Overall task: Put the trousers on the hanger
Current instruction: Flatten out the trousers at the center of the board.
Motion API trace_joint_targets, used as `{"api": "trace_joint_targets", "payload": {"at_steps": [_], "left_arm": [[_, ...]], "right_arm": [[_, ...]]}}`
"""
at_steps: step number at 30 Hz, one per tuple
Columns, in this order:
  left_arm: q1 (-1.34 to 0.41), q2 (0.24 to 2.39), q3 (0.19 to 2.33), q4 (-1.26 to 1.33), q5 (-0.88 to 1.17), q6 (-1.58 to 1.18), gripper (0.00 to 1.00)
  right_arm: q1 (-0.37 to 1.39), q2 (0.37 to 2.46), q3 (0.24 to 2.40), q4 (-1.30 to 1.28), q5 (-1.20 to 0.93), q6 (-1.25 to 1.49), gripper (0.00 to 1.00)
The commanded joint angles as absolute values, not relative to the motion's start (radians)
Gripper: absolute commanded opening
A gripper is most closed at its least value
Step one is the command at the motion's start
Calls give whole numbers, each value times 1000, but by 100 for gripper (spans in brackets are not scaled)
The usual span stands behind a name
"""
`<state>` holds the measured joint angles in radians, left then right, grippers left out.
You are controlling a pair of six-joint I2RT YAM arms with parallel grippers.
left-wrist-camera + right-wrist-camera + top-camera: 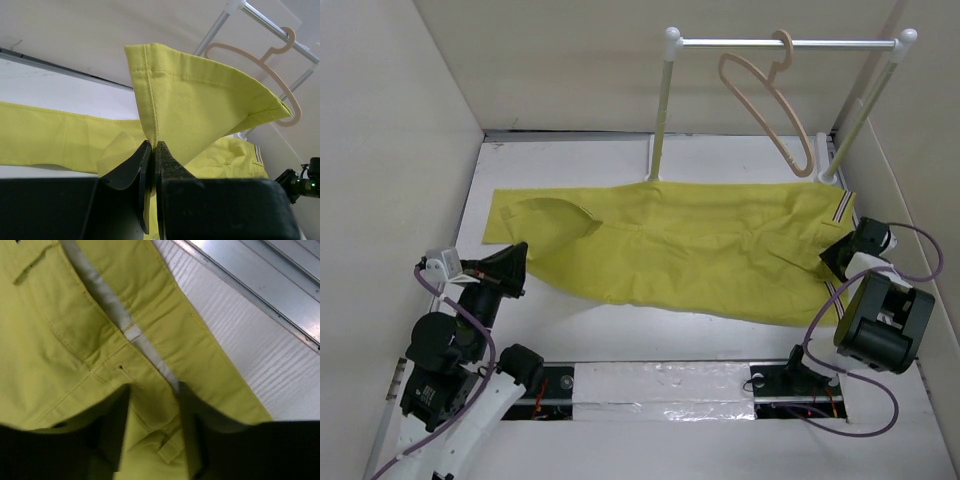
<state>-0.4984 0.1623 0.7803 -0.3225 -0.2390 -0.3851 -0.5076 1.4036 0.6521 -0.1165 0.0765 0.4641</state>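
The yellow-green trousers [700, 245] lie spread across the white table, waistband with striped trim at the right. My left gripper [520, 262] is shut on a trouser leg hem at the left; in the left wrist view [152, 146] the hem [200, 95] stands up folded out of the closed jaws. My right gripper [835, 258] sits at the waistband end; in the right wrist view [152, 389] its jaws stand apart with waistband cloth [60, 340] between and under them. The beige hanger [765, 100] hangs by its hook on the rail, apart from both grippers.
The white rail stand [780, 43] stands at the back right, its feet by the trousers' far edge. White walls close in left, right and back. The hanger [270, 70] and rail also show in the left wrist view. Cables loop near the right arm.
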Motion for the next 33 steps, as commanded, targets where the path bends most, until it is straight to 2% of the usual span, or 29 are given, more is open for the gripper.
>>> {"api": "trace_joint_targets", "payload": {"at_steps": [1, 3, 4, 7, 11, 18, 21, 22, 24, 25, 26, 27, 29, 31, 33], "left_arm": [[-517, 141, 778, -285, -278, -362, 0], [-517, 132, 776, -284, -299, -357, 0], [-517, 132, 776, -284, -304, -356, 0], [-517, 130, 775, -287, -304, -357, 0], [-526, 146, 773, -298, -301, -356, 0], [-526, 181, 770, -295, -279, -354, 0], [-526, 184, 767, -290, -275, -351, 0], [-526, 184, 769, -290, -275, -351, 0], [-526, 184, 767, -285, -276, -351, 0], [-526, 186, 767, -285, -275, -350, 0], [-526, 190, 767, -287, -273, -350, 0], [-526, 193, 767, -287, -272, -348, 0], [-526, 192, 767, -288, -273, -350, 0], [-526, 190, 765, -290, -278, -351, 0], [-526, 184, 767, -290, -284, -350, 0]], "right_arm": [[-508, 1437, 735, -112, 0, 442, 41], [-508, 1463, 755, -101, -57, 431, 28], [-508, 1497, 767, -101, -92, 430, 17], [-499, 1538, 830, -110, -104, 411, 0], [-463, 1551, 890, -86, -68, 405, 0], [-445, 1707, 1046, -80, -175, 414, 0], [-405, 1613, 999, -84, -40, 408, 0], [-405, 1588, 956, -77, 74, 402, 14], [-405, 1562, 930, -55, 150, 391, 41], [-414, 1572, 927, -58, 159, 387, 60], [-425, 1588, 946, -67, 152, 382, 66], [-425, 1609, 962, -104, 134, 379, 70], [-425, 1667, 985, -112, 80, 379, 70], [-414, 1695, 1000, -98, 29, 379, 60], [-385, 1732, 1024, -107, 23, 377, 57]]}}
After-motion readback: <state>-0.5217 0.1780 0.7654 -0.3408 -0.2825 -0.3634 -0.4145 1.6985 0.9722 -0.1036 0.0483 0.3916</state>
